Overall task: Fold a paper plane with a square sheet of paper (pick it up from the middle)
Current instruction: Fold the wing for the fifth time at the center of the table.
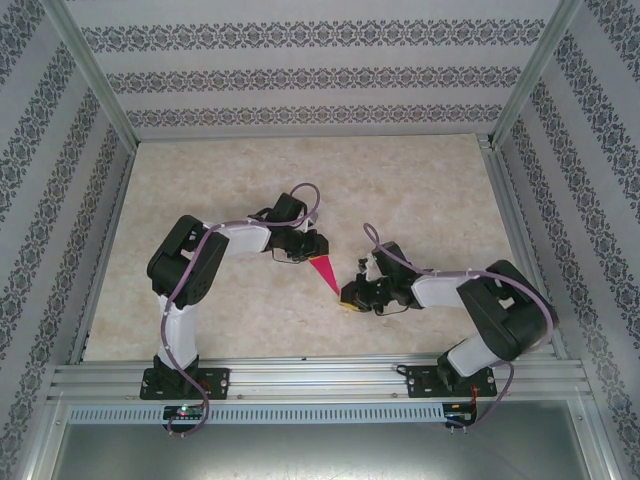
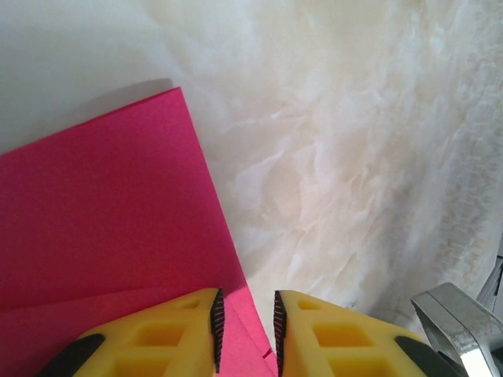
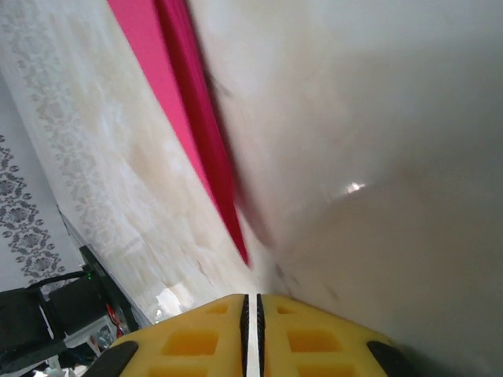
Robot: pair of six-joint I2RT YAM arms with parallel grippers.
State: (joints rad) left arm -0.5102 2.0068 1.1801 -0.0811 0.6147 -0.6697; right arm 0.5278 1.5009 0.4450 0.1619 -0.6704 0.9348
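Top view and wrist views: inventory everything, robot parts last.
folded paper: 1, magenta-pink, table centre, between the arms
table: 1, beige marbled, fills the enclosure floor
walls: 3, grey-white patterned, left, back, right
frame rails: silver, near edge and corners
arms: 2, white and black, left and right, bases on the near rail
left end effector: 1, yellow fingers, at the paper's wide end
right end effector: 1, yellow fingers, at the paper's point

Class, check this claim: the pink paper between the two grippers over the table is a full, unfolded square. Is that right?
Not right. The pink paper is folded into a narrow wedge with one sharp point, not an unfolded square, as the top external view shows. It does sit between the left gripper and the right gripper, over the table.
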